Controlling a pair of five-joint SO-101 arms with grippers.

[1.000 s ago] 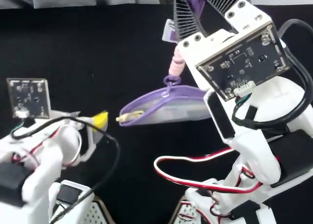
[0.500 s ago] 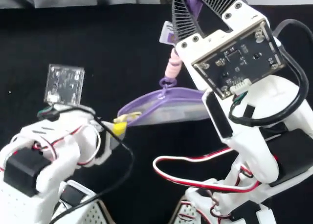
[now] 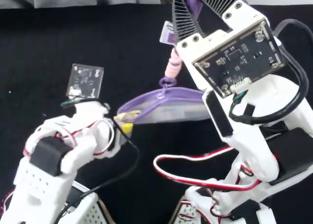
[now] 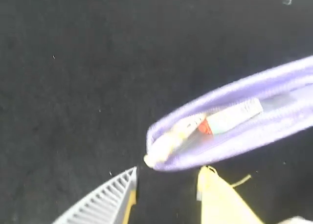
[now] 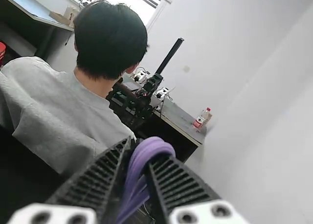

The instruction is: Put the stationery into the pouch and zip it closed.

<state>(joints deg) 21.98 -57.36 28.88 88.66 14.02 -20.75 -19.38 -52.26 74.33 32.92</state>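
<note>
Pouch [image 3: 166,109] is hanging mid-frame, right gripper [image 5: 142,163] clamped on its strap [image 5: 152,148]; you're wanting the parted left gripper [image 4: 168,177] centred on the zipper pull [image 4: 157,154].

White arms [image 3: 274,106], black-ribbed right tool [image 5: 142,158]

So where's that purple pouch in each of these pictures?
High view: purple pouch hangs mid-picture, strap in the right gripper.
Left wrist view: open, just ahead of the left gripper.
Right wrist view: its strap, clamped in that gripper.
Shared landmark: pale tip at its open end.
</note>
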